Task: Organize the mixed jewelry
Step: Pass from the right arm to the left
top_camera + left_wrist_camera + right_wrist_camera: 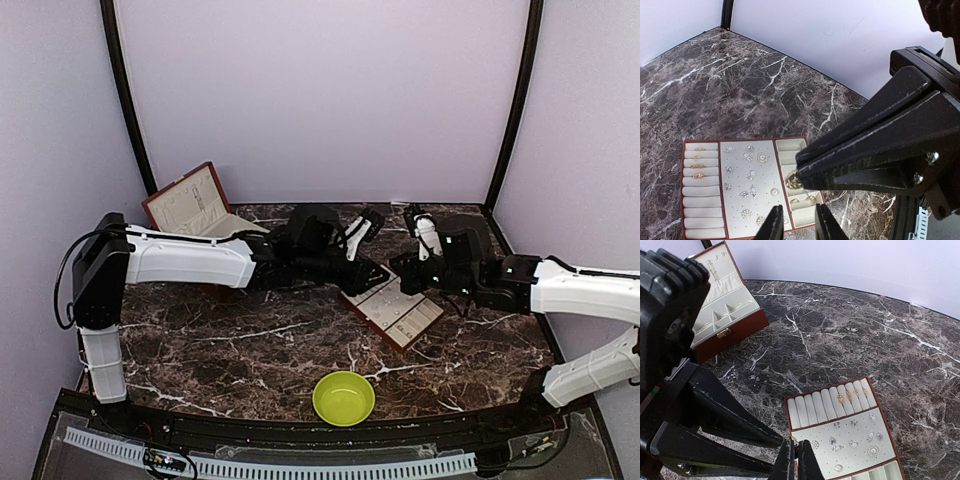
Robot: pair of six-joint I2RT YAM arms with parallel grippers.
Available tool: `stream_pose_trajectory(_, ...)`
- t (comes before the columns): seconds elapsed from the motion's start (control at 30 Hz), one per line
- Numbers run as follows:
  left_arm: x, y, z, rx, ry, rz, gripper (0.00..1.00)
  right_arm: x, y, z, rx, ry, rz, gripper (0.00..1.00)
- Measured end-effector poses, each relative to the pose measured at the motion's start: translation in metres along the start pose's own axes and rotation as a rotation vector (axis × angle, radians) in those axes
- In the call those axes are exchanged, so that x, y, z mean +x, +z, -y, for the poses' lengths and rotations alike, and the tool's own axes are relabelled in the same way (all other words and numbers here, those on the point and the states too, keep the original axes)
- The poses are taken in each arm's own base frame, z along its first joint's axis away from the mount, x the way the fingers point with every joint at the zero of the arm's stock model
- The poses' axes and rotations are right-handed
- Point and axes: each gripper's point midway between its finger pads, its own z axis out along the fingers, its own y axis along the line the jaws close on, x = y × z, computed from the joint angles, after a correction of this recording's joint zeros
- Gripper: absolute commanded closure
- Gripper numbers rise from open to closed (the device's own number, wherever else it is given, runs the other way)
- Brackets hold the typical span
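Note:
The mixed jewelry lies on a brown-edged tray (398, 312) with cream rows: gold rings (851, 394) in the rolls and sparkly studs (751, 176) on the flat panel. My right gripper (795, 443) is shut on a small gold bead cluster (793, 182) and holds it over the tray's compartments (801, 215). A thin wire hangs from the cluster. My left gripper (797, 226) faces it well above the tray. Its fingers (773, 225) stand apart with nothing between them.
A red-brown hinged box (192, 207) stands open at the back left, cream-lined, also in the right wrist view (724, 315). A yellow-green bowl (343, 397) sits near the front edge. Both arms meet over the tray at mid-table.

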Motion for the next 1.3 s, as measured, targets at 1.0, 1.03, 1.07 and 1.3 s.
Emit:
stream_pose_trajectory(1.0, -0.006, 0.001, -0.001, -0.013, 0.005, 0.007, 1.00, 0.003, 0.001, -0.007, -0.017, -0.069, -0.005, 0.98)
stream_pose_trajectory(1.03, -0.006, 0.001, -0.001, -0.014, 0.005, 0.007, 1.00, 0.003, 0.000, -0.007, -0.017, -0.069, -0.003, 0.94)
stream_pose_trajectory(1.07, -0.006, 0.001, -0.001, -0.014, 0.005, 0.007, 1.00, 0.003, 0.000, -0.007, -0.017, -0.069, -0.002, 0.89)
stream_pose_trajectory(1.3, -0.003, 0.001, -0.004, -0.032, 0.003, 0.004, 1.00, -0.010, -0.015, -0.007, -0.022, -0.040, 0.061, 0.62)
